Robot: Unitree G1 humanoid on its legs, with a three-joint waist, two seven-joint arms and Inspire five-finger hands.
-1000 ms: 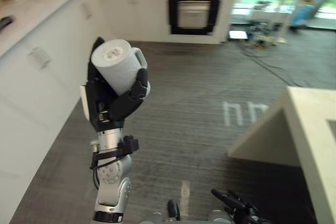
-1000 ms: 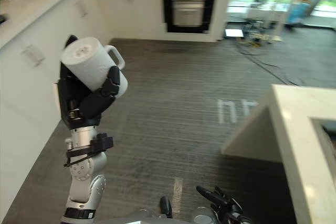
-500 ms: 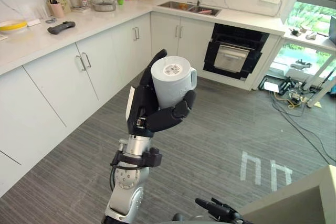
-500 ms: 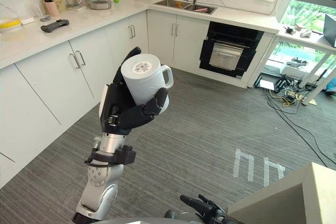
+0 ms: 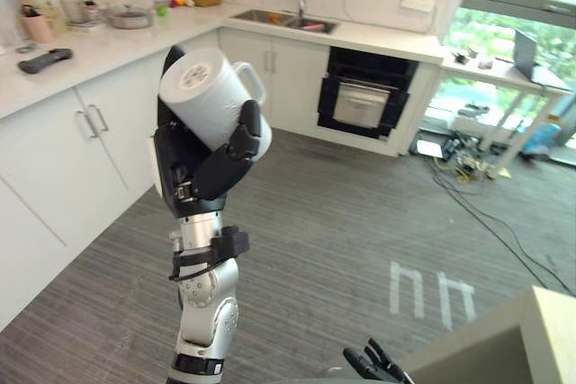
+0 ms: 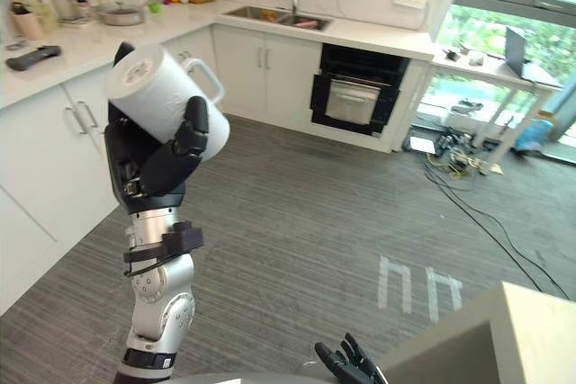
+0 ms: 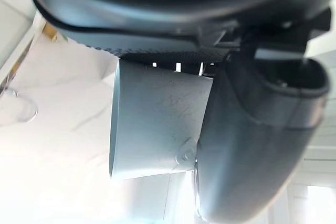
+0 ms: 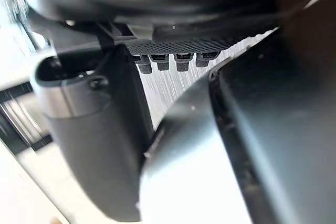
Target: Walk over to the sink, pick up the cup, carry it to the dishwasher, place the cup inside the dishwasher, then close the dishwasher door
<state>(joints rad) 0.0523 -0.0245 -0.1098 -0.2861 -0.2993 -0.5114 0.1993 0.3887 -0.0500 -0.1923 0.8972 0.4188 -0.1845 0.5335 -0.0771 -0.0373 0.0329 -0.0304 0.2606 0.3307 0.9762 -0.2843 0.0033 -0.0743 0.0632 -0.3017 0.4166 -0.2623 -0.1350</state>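
**Left eye view.** L hand (image 5: 193, 177) is raised at front-left, fingers and thumb curled round the white cup (image 5: 211, 101). Cup is tilted, closed end toward the camera, handle (image 5: 254, 81) on the right side, clear of the fingers. The high carry probably keeps the cup in sight and off the cabinets (image 5: 85, 132) during the walk. Sink (image 5: 281, 17) sits in the countertop (image 5: 99, 49) by the far wall, well apart from the cup. Dark built-in appliance (image 5: 363, 101) is just right of the sink, door apparently shut. R hand (image 5: 373, 366) is low at the bottom edge, fingers straight and spread, holding nothing — likely kept free for door work.

**Right eye view.** Same layout; the thumb overlaps the cup wall near its lower end.

**Left wrist view.** Cup wall sits against the palm with the thumb (image 7: 252, 145) alongside — a wrap grip, suited to transport.

**Right wrist view.** R hand's fingertips (image 8: 168, 59) hang over the striped floor (image 8: 173, 90), nothing between them and the thumb.

Est. stage: carry leg; placement and door closing not yet done.
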